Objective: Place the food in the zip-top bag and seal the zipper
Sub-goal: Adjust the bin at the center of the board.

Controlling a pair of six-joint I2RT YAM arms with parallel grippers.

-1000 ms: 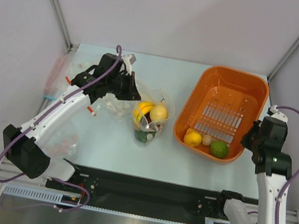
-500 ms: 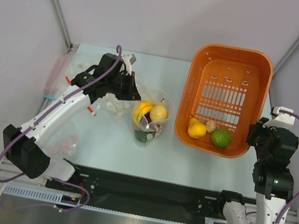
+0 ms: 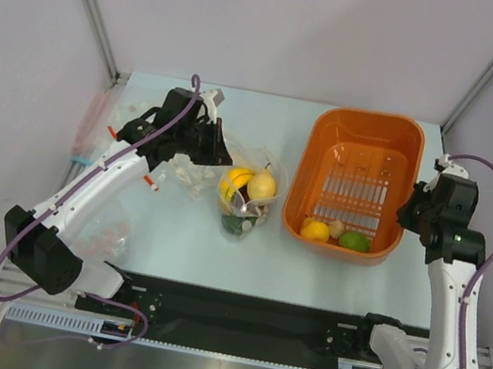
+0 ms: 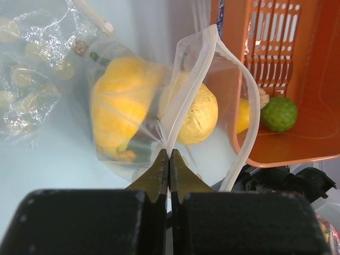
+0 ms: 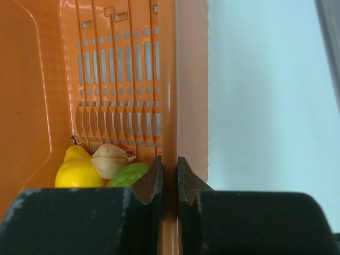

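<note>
The zip-top bag (image 3: 245, 205) hangs from the left hand over the table (image 3: 162, 227) just left of the middle of the top view. 2 yellow pieces of food (image 4: 119, 101) and 1 dark green piece can be seen through its wall. Its mouth gapes in a wide loop and the zipper (image 4: 197, 64) is unsealed. The rim is pinched at 1 spot by the left hand (image 4: 169, 158), which is clenched on it at the bag's upper left in the top view.

To the right, near but apart from the bag, the orange basket (image 3: 362, 127) is gripped by the right hand (image 5: 169, 162), clenched across its right wall. A yellow pear, a pale bulb (image 3: 337, 228) and a lime (image 3: 354, 241) are gathered against the basket's lower wall. The basket is lifted off the table.

The step in hand is judged to be the tipping of these 3 pieces toward the bag. It would be done well if the mouth were held high and open by the left hand, the basket's lower left corner were brought right over the loop, and the tilt were raised slowly so that the pieces roll in 1 at a time. The floppy rim is likely to fold if struck
</note>
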